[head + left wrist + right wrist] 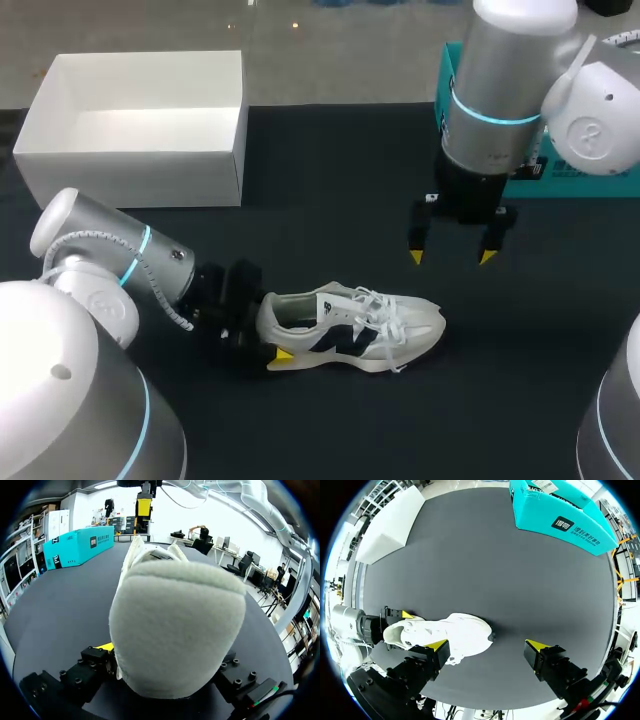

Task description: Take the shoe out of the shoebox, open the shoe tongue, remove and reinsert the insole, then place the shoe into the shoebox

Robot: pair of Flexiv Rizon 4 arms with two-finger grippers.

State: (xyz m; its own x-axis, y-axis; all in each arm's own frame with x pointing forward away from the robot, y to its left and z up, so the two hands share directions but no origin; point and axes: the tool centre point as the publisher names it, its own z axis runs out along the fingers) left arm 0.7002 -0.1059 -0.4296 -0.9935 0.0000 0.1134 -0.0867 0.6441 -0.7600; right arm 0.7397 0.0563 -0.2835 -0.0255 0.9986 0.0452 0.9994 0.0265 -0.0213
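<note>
Heel of shoe (177, 630) fills left wrist view, seated between L fingers. L gripper (268, 328) is clamped on that heel: one yellow tip shows at near side of heel in head view, the other at far side in R wrist view. Shoe is a white sneaker w/ dark side panel and loose laces. It lies on black table (330, 160) near front centre, toe pointing toward R arm's side. It is outside shoebox (130, 175) and well apart from it. Shoebox is white, lid off, at far L of table. R gripper (451, 257) hangs above table beyond shoe's toe, fingers spread wide, gripping nothing. In R wrist view, toe lies under gripper, close to one finger. Teal box (560, 515) sits at far R edge, behind R arm.
</note>
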